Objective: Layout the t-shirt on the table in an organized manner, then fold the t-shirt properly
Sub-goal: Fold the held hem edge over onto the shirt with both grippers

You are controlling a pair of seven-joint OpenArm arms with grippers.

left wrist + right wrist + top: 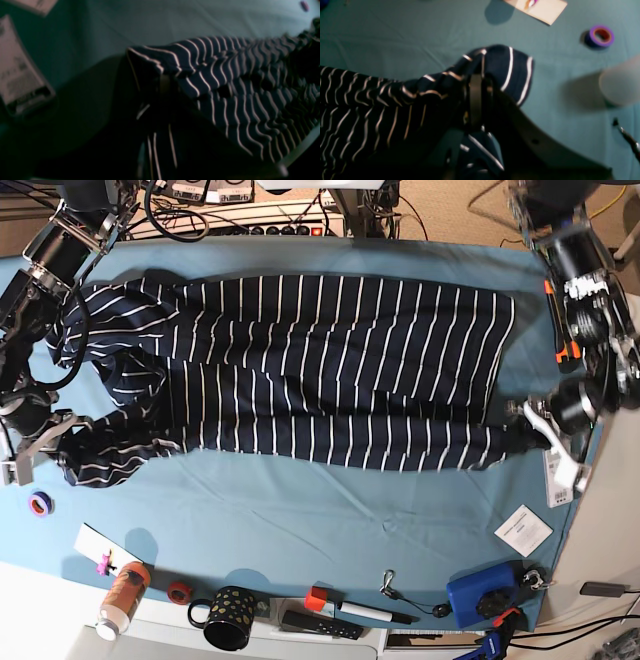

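Observation:
The t-shirt (pixel 320 370), navy with thin white stripes, lies stretched lengthwise across the teal table (pixel 330 510). Its left end is bunched, while the right end is drawn to a point. On the base view's right, my left gripper (pixel 522 418) is shut on that right corner. In the left wrist view the cloth (pixel 225 82) drapes over the shut gripper (pixel 165 83). On the base view's left, my right gripper (pixel 62 438) is shut on the bunched end. The right wrist view shows that gripper (pixel 480 77) pinching a fold of the t-shirt (pixel 510 67), held well above the table (pixel 420 30).
Along the table's front edge lie a purple tape roll (pixel 40 503), a small card (pixel 100 545), a bottle (pixel 120 595), a black dotted mug (pixel 228 618), a blue box (pixel 482 595) and a white card (pixel 522 530). Cables and a power strip (pixel 250 225) line the back edge.

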